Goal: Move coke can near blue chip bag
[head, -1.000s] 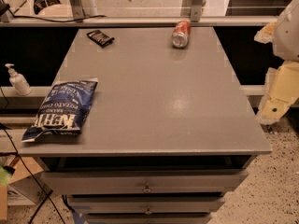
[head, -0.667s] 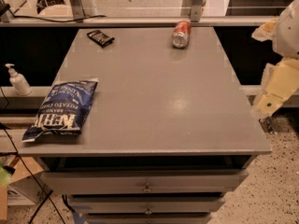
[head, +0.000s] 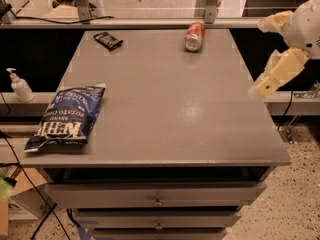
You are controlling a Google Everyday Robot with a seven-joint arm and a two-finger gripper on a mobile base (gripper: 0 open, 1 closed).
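Observation:
The coke can [head: 194,36] lies on its side at the far edge of the grey table [head: 165,109], right of the middle. The blue chip bag [head: 67,116] lies flat at the table's near left edge, white lettering up. My gripper [head: 256,58] hangs just off the table's right edge, about mid-depth, well to the right of and nearer than the can. Its cream fingers [head: 277,73] stand apart, open and empty.
A small flat black packet [head: 108,40] lies at the far left of the table. A hand-sanitiser pump bottle [head: 21,86] stands on a shelf left of the table. Drawers sit under the tabletop. A rail with posts runs behind the far edge.
My gripper has moved a little farther away and to the left, toward the table's right edge. The can, bag and packet have not moved.

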